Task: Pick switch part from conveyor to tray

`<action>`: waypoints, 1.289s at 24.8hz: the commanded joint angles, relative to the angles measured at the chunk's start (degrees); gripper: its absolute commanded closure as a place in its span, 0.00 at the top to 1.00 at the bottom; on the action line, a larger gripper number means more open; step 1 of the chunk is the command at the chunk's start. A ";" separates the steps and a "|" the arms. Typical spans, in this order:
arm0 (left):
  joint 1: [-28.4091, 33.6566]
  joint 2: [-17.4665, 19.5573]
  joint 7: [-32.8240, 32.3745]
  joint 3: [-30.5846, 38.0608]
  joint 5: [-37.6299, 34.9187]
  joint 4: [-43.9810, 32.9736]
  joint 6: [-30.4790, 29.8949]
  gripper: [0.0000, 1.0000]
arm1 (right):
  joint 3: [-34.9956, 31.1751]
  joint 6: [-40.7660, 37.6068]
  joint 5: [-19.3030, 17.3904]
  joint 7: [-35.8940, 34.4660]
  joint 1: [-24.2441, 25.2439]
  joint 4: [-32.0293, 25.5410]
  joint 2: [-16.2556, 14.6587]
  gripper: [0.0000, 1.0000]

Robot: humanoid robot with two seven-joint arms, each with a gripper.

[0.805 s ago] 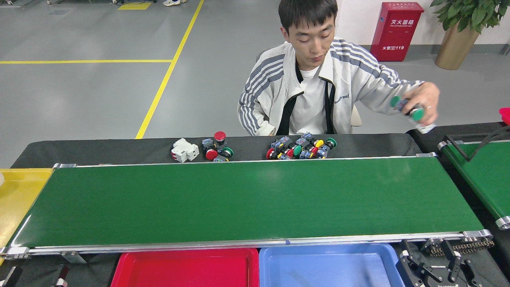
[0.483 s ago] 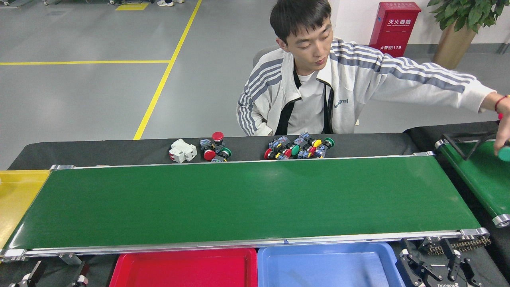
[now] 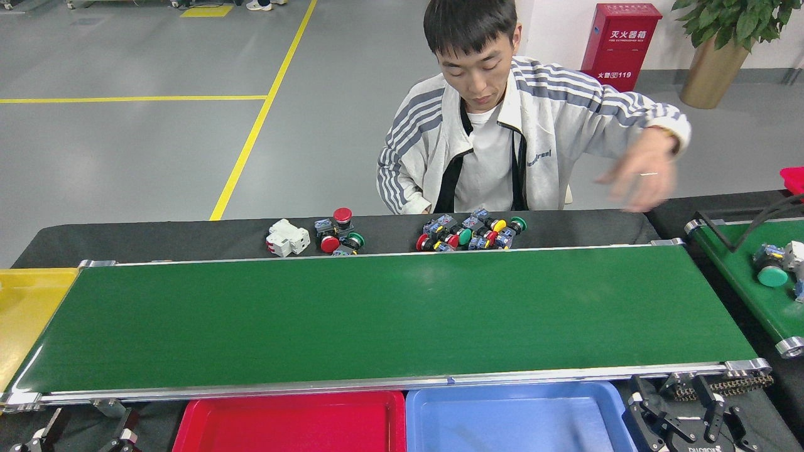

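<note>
- The conveyor (image 3: 389,317) carries nothing on its green belt.
- A green-capped switch part (image 3: 771,266) lies on the smaller side belt (image 3: 750,276) at the right.
- More push-button switches (image 3: 472,232) are heaped beyond the far rail, before the seated person (image 3: 502,125).
- Red tray (image 3: 292,422) and blue tray (image 3: 515,419) sit nearest.
- Left gripper (image 3: 85,433) spread apart; right gripper (image 3: 684,422) likewise released.

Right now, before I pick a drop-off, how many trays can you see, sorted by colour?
Red tray: 1
Blue tray: 1
Yellow tray: 1
Total: 3
</note>
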 commanded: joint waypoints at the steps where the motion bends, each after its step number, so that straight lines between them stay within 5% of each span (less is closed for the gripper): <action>1: -0.26 0.34 0.50 0.42 0.26 -0.53 0.19 1.00 | -0.09 0.10 -0.21 0.01 -0.04 -0.72 0.09 1.00; 25: -0.26 1.05 -0.03 3.15 0.44 -1.23 -0.42 1.00 | -0.53 0.89 -0.39 4.31 -5.05 4.03 -0.09 0.99; 32: -0.26 1.14 -0.03 3.15 0.52 -1.23 -0.51 1.00 | -0.27 5.81 0.05 7.92 -14.19 9.83 -0.62 0.99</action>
